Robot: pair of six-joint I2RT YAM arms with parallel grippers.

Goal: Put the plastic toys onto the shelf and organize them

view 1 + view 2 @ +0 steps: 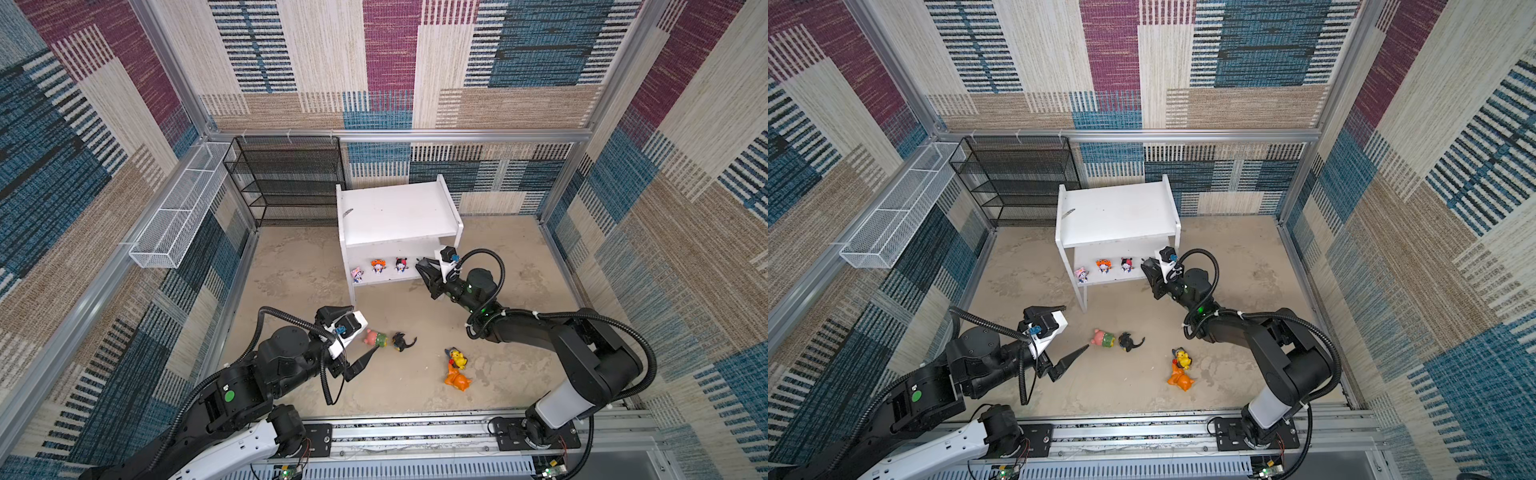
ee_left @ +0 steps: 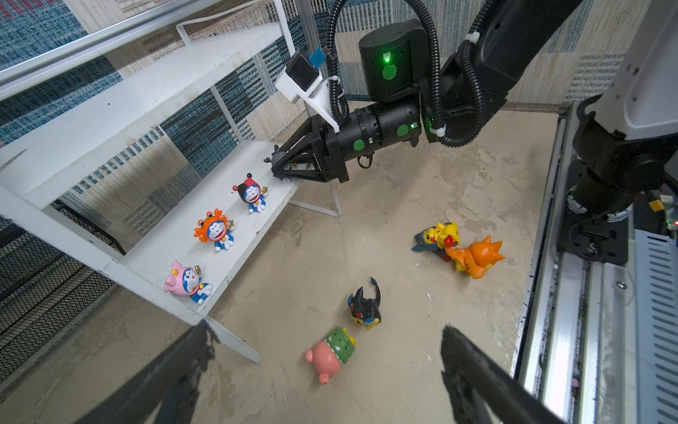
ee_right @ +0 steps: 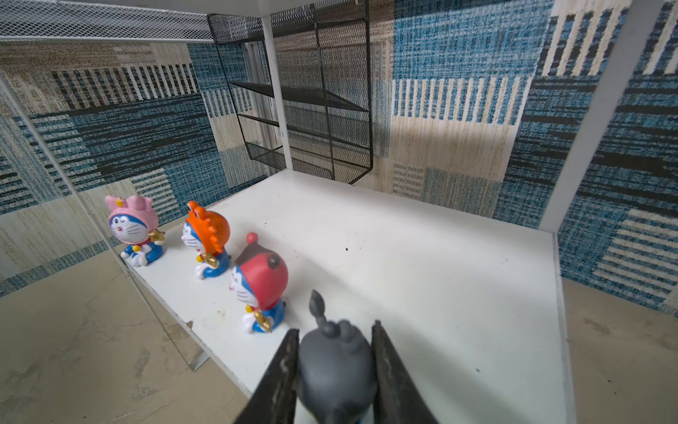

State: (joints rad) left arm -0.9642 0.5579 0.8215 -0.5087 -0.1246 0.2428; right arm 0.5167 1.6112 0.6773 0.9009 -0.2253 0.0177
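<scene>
Placement matters here: our right gripper (image 3: 334, 326) pinches the grey-hooded figurine (image 3: 335, 361) over the lower board of the shelf (image 3: 440, 275), beside the red-hooded figurine (image 3: 262, 282). We should lower it upright, in line, before releasing. Our left gripper (image 2: 325, 326) hangs spread wide, in front of the shelf.

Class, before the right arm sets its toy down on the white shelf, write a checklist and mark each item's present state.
1. Right pincer shut on grey-hooded figurine: ok.
2. Figurine above the shelf's lower board: ok.
3. Clear of the red-hooded figurine: ok, apart.
4. Feet touching the board: cannot tell.
5. Left pincer open, away from the shelf, near the pink-and-green toy: ok.
</scene>
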